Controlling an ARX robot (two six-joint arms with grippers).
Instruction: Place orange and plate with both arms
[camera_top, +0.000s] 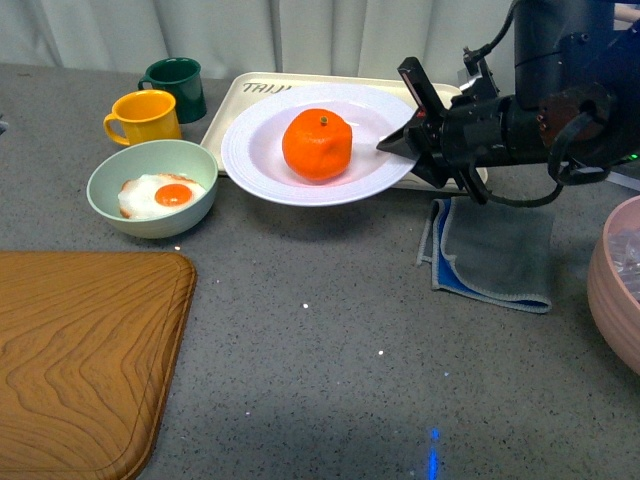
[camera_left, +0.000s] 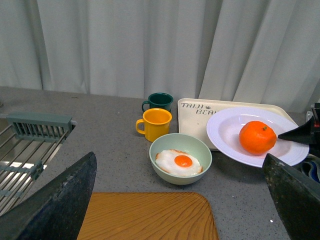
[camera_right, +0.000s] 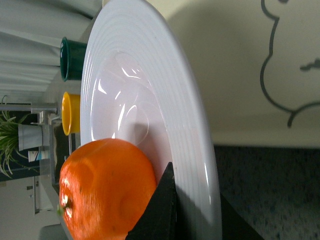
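The orange (camera_top: 317, 145) lies in the middle of the white ridged plate (camera_top: 262, 160). My right gripper (camera_top: 405, 143) is shut on the plate's right rim and holds it above the counter, over the front edge of the cream tray (camera_top: 228, 105). In the right wrist view the orange (camera_right: 102, 187) sits close to my dark finger (camera_right: 159, 210) on the plate (camera_right: 150, 85). The left wrist view shows the plate (camera_left: 227, 137) and orange (camera_left: 257, 137) at the right. My left gripper (camera_left: 180, 200) is open and empty, above the wooden board (camera_left: 150, 217), apart from the plate.
A pale green bowl (camera_top: 150, 160) with a fried egg stands left of the plate. A yellow mug (camera_top: 145, 117) and a dark green mug (camera_top: 177, 85) stand behind it. A wooden board (camera_top: 85, 350) lies front left, a grey-blue cloth (camera_top: 495, 255) under the right arm, a pink bowl (camera_top: 610, 290) at the right edge.
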